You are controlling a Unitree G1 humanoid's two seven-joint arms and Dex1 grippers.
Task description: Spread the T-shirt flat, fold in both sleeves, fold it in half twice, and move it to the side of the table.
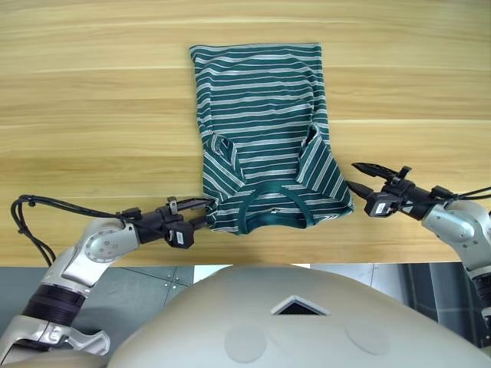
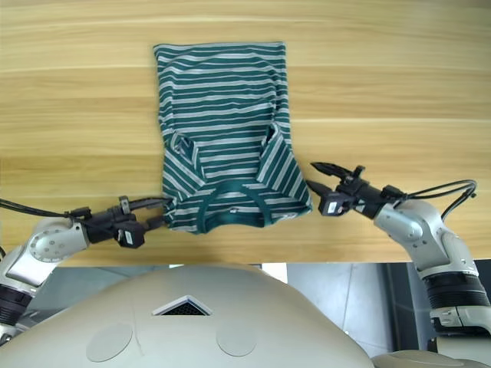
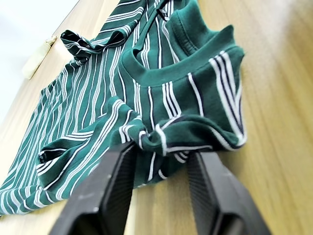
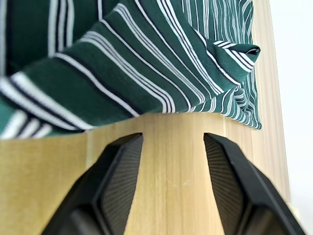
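A green T-shirt (image 1: 261, 115) with white stripes lies on the wooden table (image 1: 92, 92), both sleeves folded in over its body and the collar (image 1: 276, 211) toward the near edge. My left gripper (image 1: 210, 211) is at the shirt's near left shoulder corner. It is open, and the bunched corner of fabric (image 3: 166, 134) sits between its fingers. My right gripper (image 1: 353, 175) stands open just off the near right shoulder corner (image 4: 58, 98), low over the wood, with nothing between its fingers.
Bare wood stretches left, right and beyond the shirt. The table's near edge (image 1: 115, 264) runs just under both grippers, with grey floor below it. A small pale object (image 3: 39, 58) sits on the table at its far edge in the left wrist view.
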